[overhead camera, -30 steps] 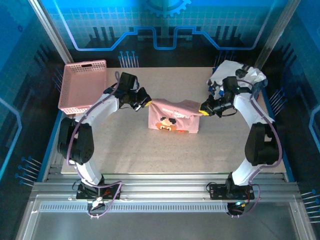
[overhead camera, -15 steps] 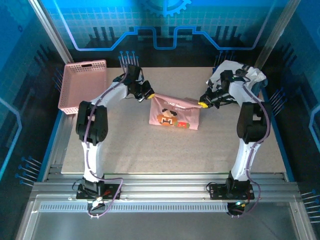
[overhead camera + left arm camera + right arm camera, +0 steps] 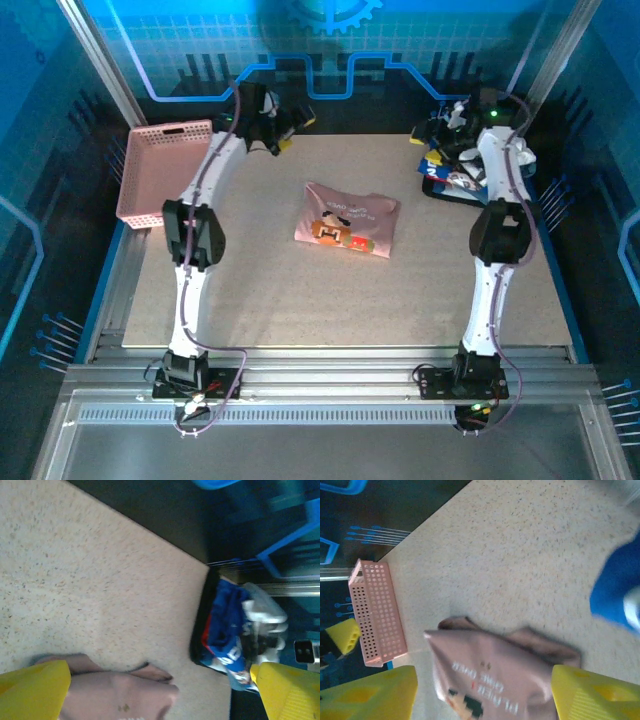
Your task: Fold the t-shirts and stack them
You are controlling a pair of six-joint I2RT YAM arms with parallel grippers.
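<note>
The dusty-pink t-shirt (image 3: 346,222) lies folded in the middle of the table, print side up, with no gripper touching it. It also shows below the open yellow fingers in both wrist views, pink t-shirt (image 3: 115,697) and pink t-shirt (image 3: 500,672). My left gripper (image 3: 290,118) is raised at the table's far edge, open and empty. My right gripper (image 3: 442,125) is raised at the back right, open and empty, above a heap of navy, blue and white shirts (image 3: 452,176). That heap (image 3: 227,630) sits at the table's corner. Left gripper (image 3: 160,680), right gripper (image 3: 485,690).
The pink lattice basket (image 3: 165,168) stands at the back left corner, also seen as the basket (image 3: 375,612). Bare tabletop (image 3: 300,300) surrounds the pink shirt. Frame posts and blue panels close in the back and sides.
Both grippers let go of the pink shirt's top edge and rose to the back of the table. The shirt dropped flat and folded on the table.
</note>
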